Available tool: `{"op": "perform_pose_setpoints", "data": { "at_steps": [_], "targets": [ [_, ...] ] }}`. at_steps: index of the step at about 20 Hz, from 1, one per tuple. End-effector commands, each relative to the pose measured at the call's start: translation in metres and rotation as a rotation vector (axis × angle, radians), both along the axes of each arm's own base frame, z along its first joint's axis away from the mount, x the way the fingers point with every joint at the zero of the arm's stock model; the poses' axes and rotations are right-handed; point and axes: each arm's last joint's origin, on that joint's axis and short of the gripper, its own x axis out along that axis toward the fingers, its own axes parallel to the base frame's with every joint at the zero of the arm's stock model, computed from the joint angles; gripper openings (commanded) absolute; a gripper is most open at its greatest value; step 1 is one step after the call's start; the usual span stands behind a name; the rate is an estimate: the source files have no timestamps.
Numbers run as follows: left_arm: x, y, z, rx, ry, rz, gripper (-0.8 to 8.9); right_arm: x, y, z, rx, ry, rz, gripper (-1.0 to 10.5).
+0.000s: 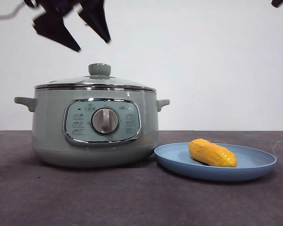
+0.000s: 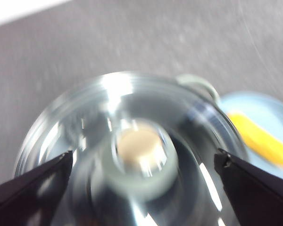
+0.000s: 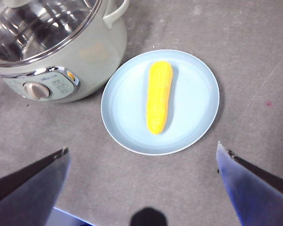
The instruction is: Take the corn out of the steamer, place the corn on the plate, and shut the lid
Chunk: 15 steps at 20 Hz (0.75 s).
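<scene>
A: Nearest you on the dark table [image 1: 132, 197], what sits there?
B: You have the plate [image 1: 254, 167] with the corn [image 1: 212, 153] lying on it, just beside the steamer [image 1: 94, 127].
A: And the lid [image 1: 96, 80]?
B: It rests on the steamer. Your left gripper [image 1: 78, 28] hangs above its knob, jaws spread, holding nothing. Your right gripper [image 3: 141, 155] is spread too, high over the plate.
</scene>
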Motion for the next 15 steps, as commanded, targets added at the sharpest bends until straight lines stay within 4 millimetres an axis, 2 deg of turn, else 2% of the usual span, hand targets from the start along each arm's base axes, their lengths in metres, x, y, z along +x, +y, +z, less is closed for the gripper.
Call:
{"op": "perform_pose_setpoints", "data": {
  "at_steps": [1,5,9,11,15],
  "targets": [
    [-0.023,0.009,0.019,0.028,0.102,-0.018,5.02,0.000,0.000,-0.004,-0.037,0.004,0.032,5.4],
    [-0.066,0.021,0.047,-0.032,0.254,-0.126,5.01,-0.004,0.000,-0.006,-0.065,0.030,0.103,5.3],
    [-0.099,0.033,0.056,-0.029,0.336,-0.147,4.99,-0.006,0.003,-0.006,-0.002,0.052,0.227,5.3],
    [-0.108,0.037,0.056,-0.012,0.365,-0.145,4.99,-0.006,0.003,-0.007,-0.001,0.053,0.229,5.3],
    [-0.111,0.038,0.057,-0.010,0.369,-0.146,4.78,-0.006,0.003,-0.006,-0.001,0.053,0.229,5.2]
  ]
}}
